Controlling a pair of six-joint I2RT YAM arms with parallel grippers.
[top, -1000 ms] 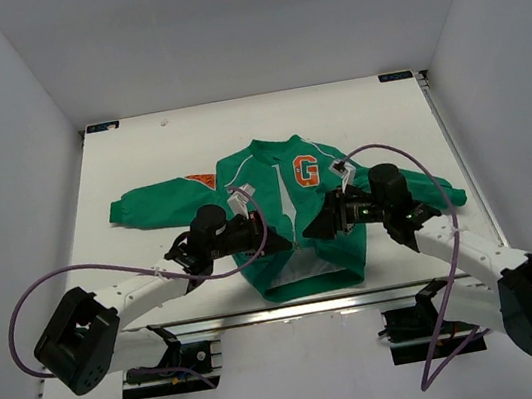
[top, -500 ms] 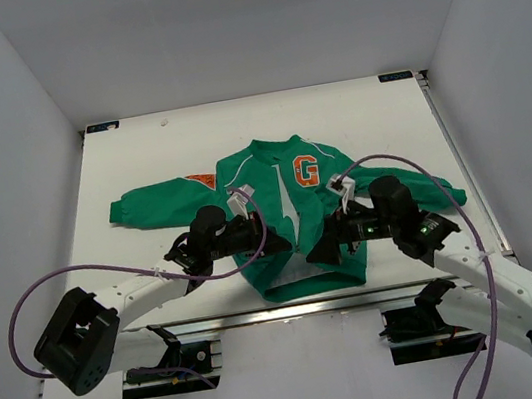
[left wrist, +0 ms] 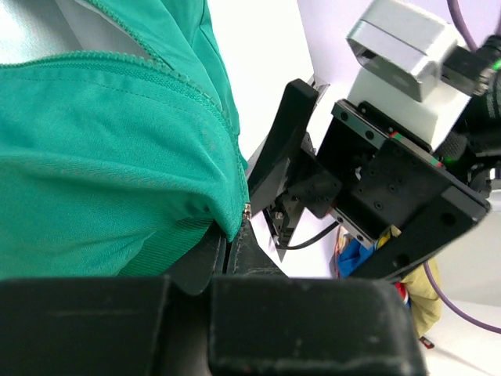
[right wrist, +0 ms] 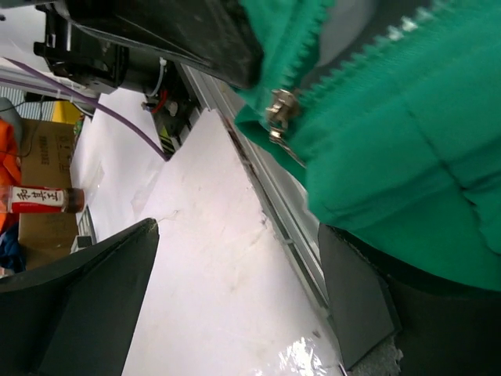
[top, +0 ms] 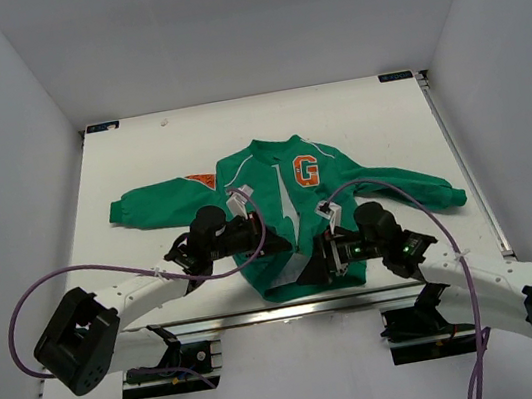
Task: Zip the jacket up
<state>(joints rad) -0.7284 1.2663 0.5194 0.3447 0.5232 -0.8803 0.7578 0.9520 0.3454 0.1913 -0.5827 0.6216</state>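
Jacket (top: 287,206) is laid flat on the tabletop (top: 137,149), front up, collar at the far side, hem toward the arm bases. Left fingers (left wrist: 227,254) are clenched on the hem corner of one front panel, at the foot of the zip. The zip's long axis runs from hem to collar (so the pull is judged to go away from the bases). Right fingers (top: 316,258) are spread wide and hold nothing. The zip slider (right wrist: 280,106) lies just ahead of them, untouched. The right arm is judged nearer.
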